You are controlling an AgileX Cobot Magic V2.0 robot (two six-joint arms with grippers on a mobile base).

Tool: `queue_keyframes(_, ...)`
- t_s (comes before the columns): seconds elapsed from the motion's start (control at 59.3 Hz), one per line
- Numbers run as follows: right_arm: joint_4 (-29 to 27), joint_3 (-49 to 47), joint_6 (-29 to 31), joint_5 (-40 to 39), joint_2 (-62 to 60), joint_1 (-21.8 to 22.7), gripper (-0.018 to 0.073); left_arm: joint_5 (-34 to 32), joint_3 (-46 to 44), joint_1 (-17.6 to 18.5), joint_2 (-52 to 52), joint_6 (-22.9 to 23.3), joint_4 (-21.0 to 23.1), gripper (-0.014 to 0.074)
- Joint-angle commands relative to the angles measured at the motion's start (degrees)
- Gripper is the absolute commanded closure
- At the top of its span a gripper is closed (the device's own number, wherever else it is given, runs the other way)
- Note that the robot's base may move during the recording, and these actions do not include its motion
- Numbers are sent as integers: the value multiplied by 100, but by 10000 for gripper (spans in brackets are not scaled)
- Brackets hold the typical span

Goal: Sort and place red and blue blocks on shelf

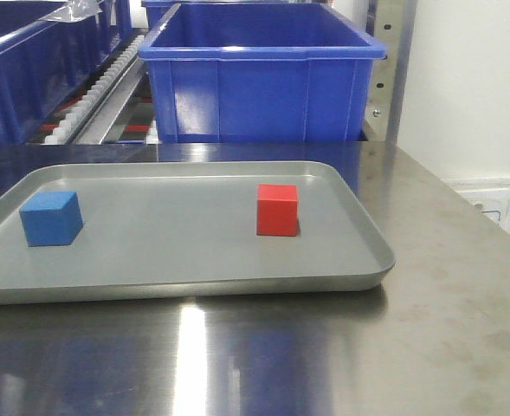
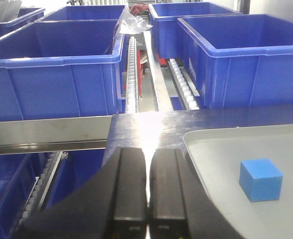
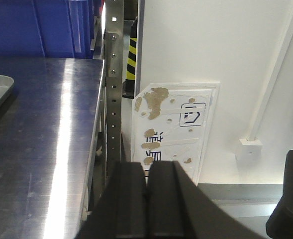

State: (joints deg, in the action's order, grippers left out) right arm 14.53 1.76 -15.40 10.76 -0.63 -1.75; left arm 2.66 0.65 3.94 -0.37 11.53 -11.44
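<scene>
1. Plainly shut at the left gripper (image 2: 147,199): pads (image 2: 129,189) pressed together, gripping nothing.
2. Likewise shut and empty at the right gripper (image 3: 146,199).
3. Forward and to the right of the left pads, near but not touching: the blue block (image 2: 260,179), flat on the tray (image 2: 211,149), towards its left end.
4. No long axis to speak of, being a cube; turned slightly, with one vertical edge angled towards the front camera, so probably needs a small wrist turn to square the pads to two opposite faces.
5. Further right on the same tray, well apart from the blue one: the red block (image 1: 277,209), nearly square-on to the front camera.
6. Not visible from the right wrist, which shows only a tray corner, bare tabletop (image 3: 47,149) and the wall (image 3: 211,45).
7. Judged nearer: left arm to blue, right arm to red.
8. Beyond the tray: the shelf (image 2: 47,133) with its rollers (image 2: 132,74) and bins (image 1: 255,78); neither block on it yet.
</scene>
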Motion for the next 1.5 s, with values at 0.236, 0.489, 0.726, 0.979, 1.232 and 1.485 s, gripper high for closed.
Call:
queue_keyframes(0.236,86,-119,50,-469,-106,20,503,-438,199,23,-85,3,49,477)
queue_keyframes(0.489,86,-119,50,-469,-106,20,503,-438,199,23,-85,3,49,477)
queue_keyframes(0.726,359,-119,50,-452,-106,20,503,-438,199,23,-85,3,49,477)
queue_keyframes(0.979,365,-119,50,-556,-106,20,503,-438,199,23,-85,3,49,477)
queue_keyframes(1.232,358,-176,45,-1936,89,20,503,-438,199,23,-85,3,49,477)
queue_keyframes(1.485,347,-1645,45,-1665,2288,20,503,-438,199,23,-85,3,49,477)
